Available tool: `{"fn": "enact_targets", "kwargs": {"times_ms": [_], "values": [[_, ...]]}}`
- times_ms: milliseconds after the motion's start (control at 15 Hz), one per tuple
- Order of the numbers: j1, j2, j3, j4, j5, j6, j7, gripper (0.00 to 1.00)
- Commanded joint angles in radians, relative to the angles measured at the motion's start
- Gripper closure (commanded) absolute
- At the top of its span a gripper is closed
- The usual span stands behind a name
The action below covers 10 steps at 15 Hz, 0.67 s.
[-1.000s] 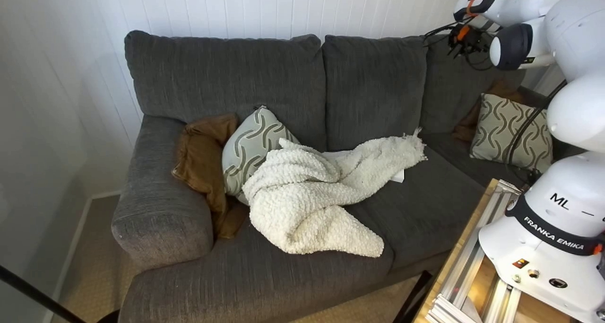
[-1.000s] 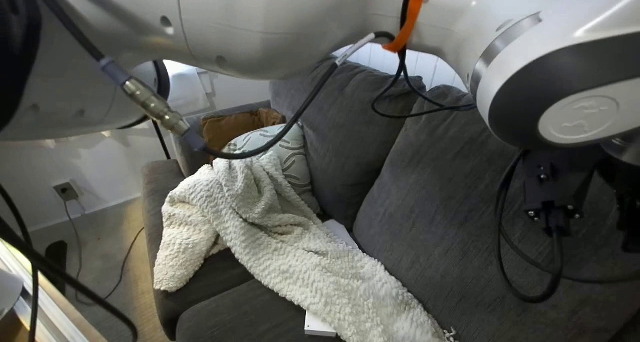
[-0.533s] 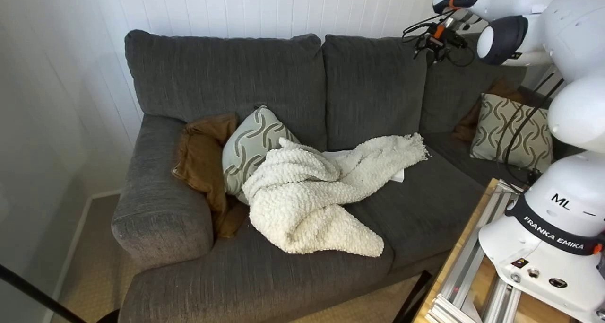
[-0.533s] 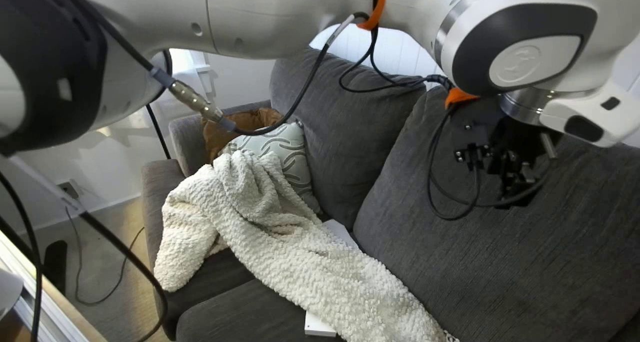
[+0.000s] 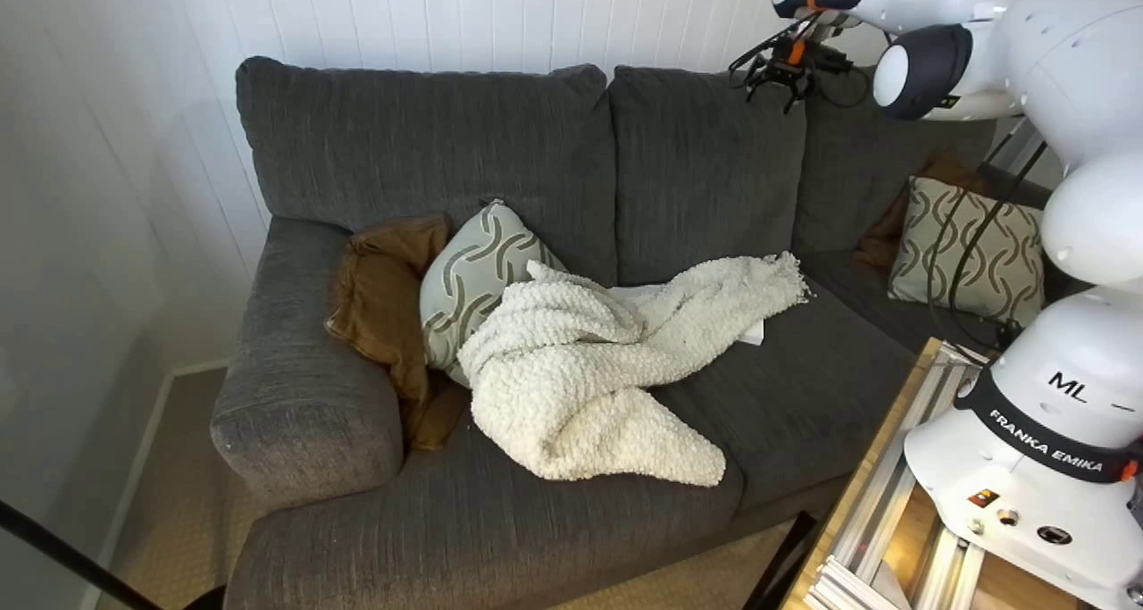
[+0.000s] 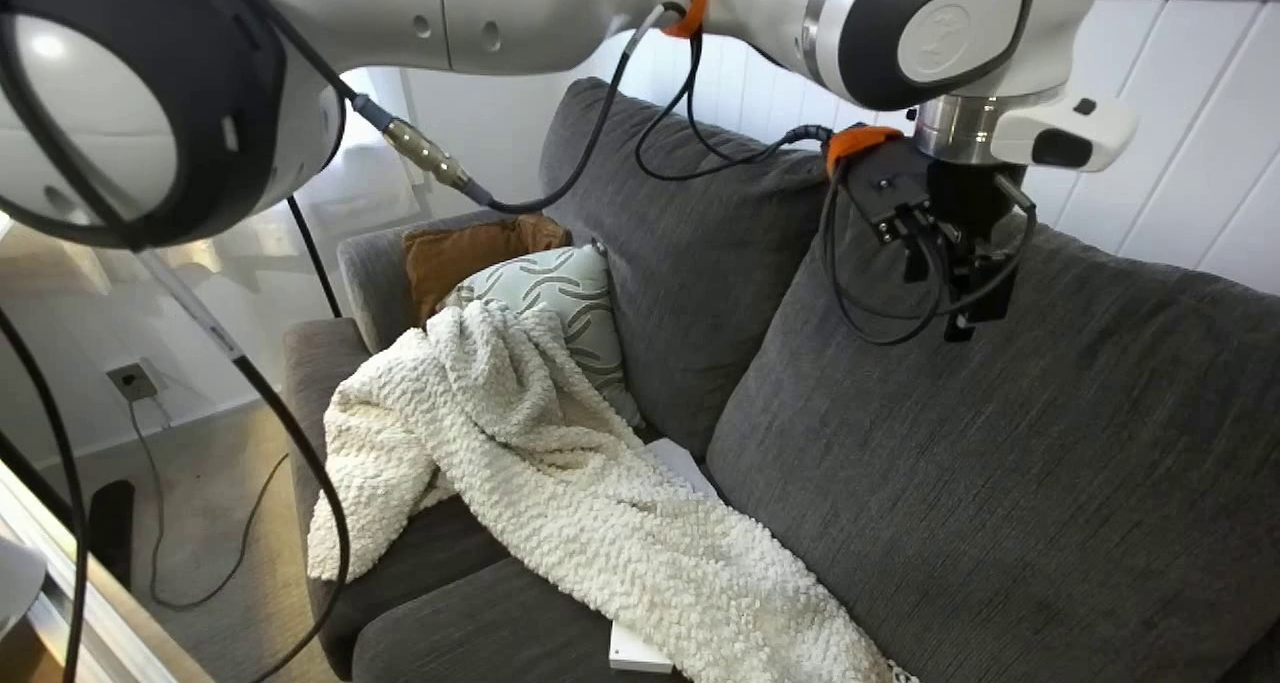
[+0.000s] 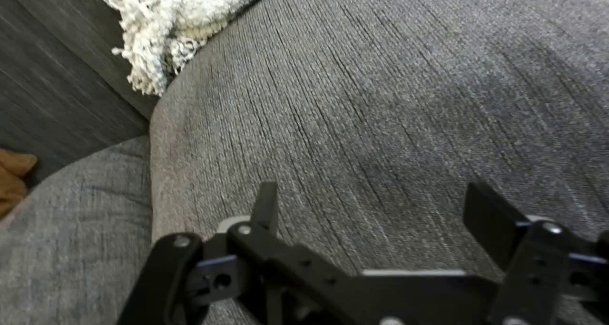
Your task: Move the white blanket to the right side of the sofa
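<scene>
The white blanket (image 5: 580, 387) lies rumpled across the seat of the dark grey sofa (image 5: 429, 146), its fringed end stretched toward the right cushion in an exterior view. Its bulk rests against a patterned pillow. In an exterior view my gripper (image 6: 960, 308) hangs high in front of the back cushion, well above the blanket (image 6: 600, 503) and apart from it. From the wrist, the gripper (image 7: 371, 194) stands open, with only grey sofa fabric behind the gap. The blanket's fringe (image 7: 152, 44) shows at the top left there.
A brown pillow (image 5: 384, 297) and a patterned pillow (image 5: 482, 271) sit by the sofa arm (image 5: 304, 396). Another patterned pillow (image 5: 969, 244) stands far right. A flat white item (image 6: 640, 648) pokes out from under the blanket. Loose cables (image 6: 890, 333) loop beside the gripper.
My arm has swung left along the sofa back in an exterior view, bringing the gripper before the right back cushion. The fingers have spread apart. The blanket has not moved.
</scene>
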Motion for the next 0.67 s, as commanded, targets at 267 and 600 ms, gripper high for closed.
{"fn": "enact_targets", "kwargs": {"times_ms": [267,600], "values": [[0.034,-0.046,0.008,-0.031,-0.109,-0.008,-0.321,0.00],[0.034,-0.023,0.024,-0.022,-0.089,0.045,-0.251,0.00]]}}
